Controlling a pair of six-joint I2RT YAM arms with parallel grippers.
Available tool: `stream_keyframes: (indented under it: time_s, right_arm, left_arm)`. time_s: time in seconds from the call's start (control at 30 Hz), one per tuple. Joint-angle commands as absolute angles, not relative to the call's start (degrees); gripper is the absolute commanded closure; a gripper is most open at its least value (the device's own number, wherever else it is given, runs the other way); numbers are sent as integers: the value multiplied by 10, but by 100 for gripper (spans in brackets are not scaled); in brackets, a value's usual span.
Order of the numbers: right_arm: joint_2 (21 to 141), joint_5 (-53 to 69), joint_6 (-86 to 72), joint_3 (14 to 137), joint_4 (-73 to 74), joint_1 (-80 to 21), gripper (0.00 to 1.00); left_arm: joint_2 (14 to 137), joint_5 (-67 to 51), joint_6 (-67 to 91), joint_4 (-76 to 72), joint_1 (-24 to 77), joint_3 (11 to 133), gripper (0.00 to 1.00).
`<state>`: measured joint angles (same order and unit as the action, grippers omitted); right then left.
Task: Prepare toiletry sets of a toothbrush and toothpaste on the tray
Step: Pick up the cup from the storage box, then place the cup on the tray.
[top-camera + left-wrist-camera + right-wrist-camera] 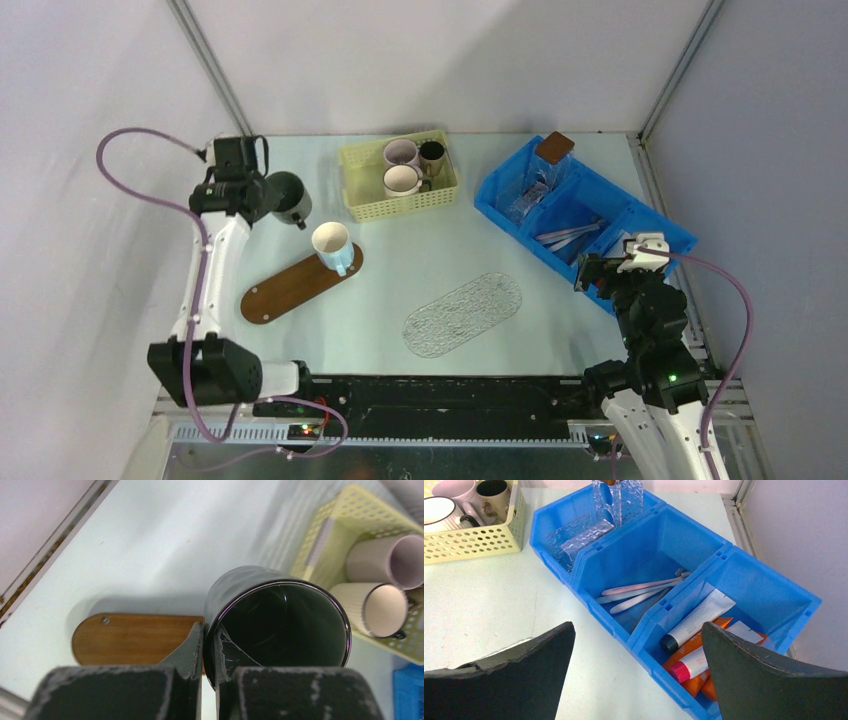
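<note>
The right gripper (636, 630) hangs over the desk (484, 605) with its two dark fingers (524, 675) spread wide and nothing between them, looking straight into a blue bin (774, 580) split into three compartments. In the middle one lie pale pink and white toothbrushes (639, 591), side by side. The nearest holds a heap of tubes (699, 620), white, orange and one pink-capped, the farthest has clear ribbed trays (579, 537), and a yellow basket (469, 542) of mugs (444, 507) sits off at top left.

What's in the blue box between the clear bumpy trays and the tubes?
Slim pink and white toothbrushes, in the middle compartment of the blue plastic bin; right wrist view.
</note>
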<state>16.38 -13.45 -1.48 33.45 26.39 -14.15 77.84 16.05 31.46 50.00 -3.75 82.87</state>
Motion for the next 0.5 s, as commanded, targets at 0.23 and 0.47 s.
stream_keyframes:
  time_s: [0.23, 0.47]
  right_arm:
    - [172, -119, -12, 329, 237, -152, 0]
    - [174, -120, -11, 328, 234, -160, 0]
  left_arm:
    - [605, 117, 286, 469, -111, 659, 100]
    - [559, 90, 264, 460, -142, 589, 100]
